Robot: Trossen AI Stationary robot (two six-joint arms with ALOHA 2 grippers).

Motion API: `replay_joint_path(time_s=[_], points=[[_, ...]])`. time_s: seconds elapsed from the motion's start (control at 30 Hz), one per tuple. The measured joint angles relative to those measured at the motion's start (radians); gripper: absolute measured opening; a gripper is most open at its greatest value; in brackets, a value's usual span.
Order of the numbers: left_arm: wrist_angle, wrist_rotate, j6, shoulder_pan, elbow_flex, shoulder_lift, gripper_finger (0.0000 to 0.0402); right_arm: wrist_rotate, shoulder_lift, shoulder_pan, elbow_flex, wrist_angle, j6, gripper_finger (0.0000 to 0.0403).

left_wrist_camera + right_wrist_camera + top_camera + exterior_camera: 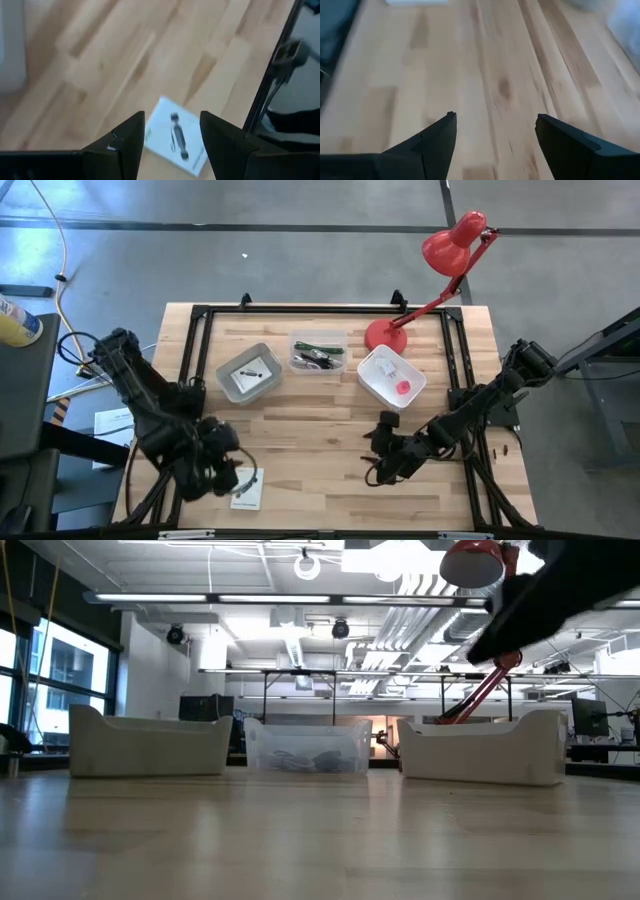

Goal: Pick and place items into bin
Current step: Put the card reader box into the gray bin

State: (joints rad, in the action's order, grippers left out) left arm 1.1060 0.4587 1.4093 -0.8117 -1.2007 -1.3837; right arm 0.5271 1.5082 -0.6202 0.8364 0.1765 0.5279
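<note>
**Flat card pick: slip risk**

Left claw (171,137) hangs released over the white card (247,488) at the counter's (320,435) near-left edge, card lying flat between the fingers. Risk: fingers skid on the wood and push it off the edge. Right claw (495,131) is released, empty, near right. Three bins (318,351) sit far; grey one's content looks like another card, not sure.

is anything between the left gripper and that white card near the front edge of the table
Nothing visible. The left gripper is open right above the white card, which lies flat on the bare table between its fingers in the wrist view.
</note>
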Motion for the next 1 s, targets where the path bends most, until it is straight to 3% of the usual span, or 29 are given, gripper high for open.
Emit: replay_joint_path(time_s=[0.23, 0.47, 0.63, 1.0], points=[[-0.045, -0.102, 0.071, -0.055, 0.000, -0.126, 0.0179, -0.077, 0.000, 0.041, 0.000, -0.192, -0.148, 0.0259], [-0.069, -0.246, -0.090, -0.053, 0.000, -0.224, 0.0179, -0.162, 0.000, 0.078, 0.000, -0.250, -0.173, 0.0259], [-0.091, -0.339, -0.212, -0.053, 0.000, -0.284, 0.0179, -0.163, 0.000, 0.084, 0.000, -0.249, -0.173, 0.0259], [-0.129, -0.410, -0.356, -0.053, 0.000, -0.392, 0.0179, -0.153, 0.000, 0.090, -0.001, -0.245, -0.181, 0.0259]])
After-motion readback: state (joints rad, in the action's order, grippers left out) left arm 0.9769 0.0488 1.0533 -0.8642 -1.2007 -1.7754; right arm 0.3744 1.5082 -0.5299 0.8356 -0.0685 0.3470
